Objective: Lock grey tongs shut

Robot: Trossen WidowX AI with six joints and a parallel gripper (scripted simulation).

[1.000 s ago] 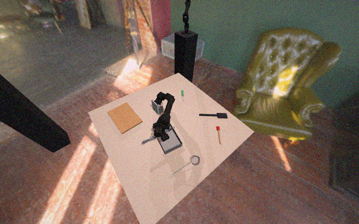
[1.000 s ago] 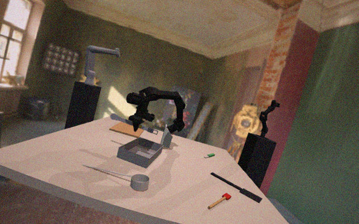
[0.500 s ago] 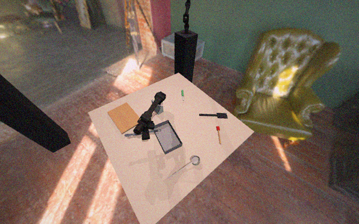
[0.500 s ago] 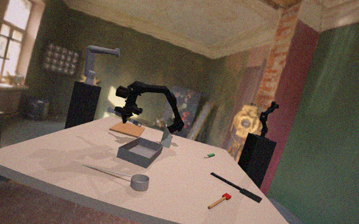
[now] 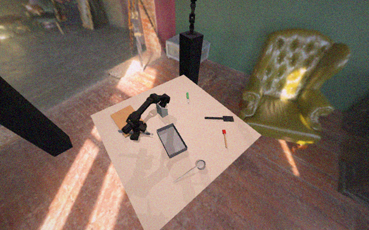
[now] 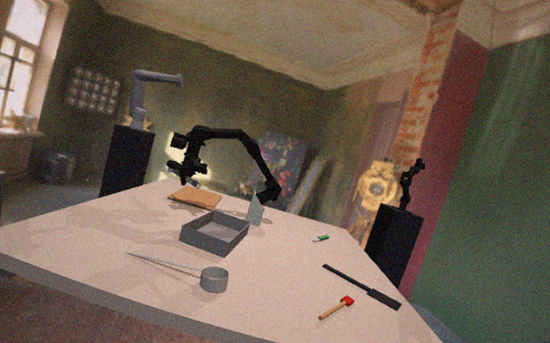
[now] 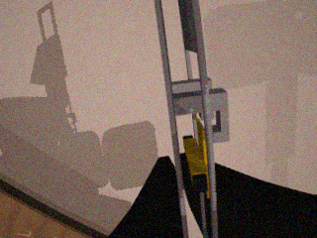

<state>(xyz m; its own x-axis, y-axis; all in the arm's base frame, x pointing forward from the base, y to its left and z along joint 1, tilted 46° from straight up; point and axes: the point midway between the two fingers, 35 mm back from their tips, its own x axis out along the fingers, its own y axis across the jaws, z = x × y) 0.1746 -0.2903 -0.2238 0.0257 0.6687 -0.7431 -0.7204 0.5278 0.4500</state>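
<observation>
The grey tongs [image 6: 195, 183] [image 7: 161, 30] are off the roasting tin and held in the air. Their two long arms run close together, nearly parallel, through the wrist view, with a grey bracket and a yellow piece between or beside them. Whether they are locked cannot be told. My gripper [image 6: 183, 182] [image 7: 173, 166] is shut on them, pointing down, a little above the wooden board [image 5: 118, 115] [image 6: 198, 196]. The board also shows at the lower left of the wrist view [image 7: 30, 220]. The roasting tin [image 5: 162, 144] [image 6: 204, 245] stands beside it, with nothing seen in it.
A grey upright holder [image 5: 162, 110] [image 6: 255, 211] stands by the arm's base. A long-handled round pan [image 5: 199, 164] [image 6: 213, 280], a black spatula [image 5: 228, 118] [image 6: 385, 299], a red-headed brush [image 5: 224, 131] [image 6: 346, 300] and a green-handled tool [image 5: 187, 95] [image 6: 323, 237] lie farther off.
</observation>
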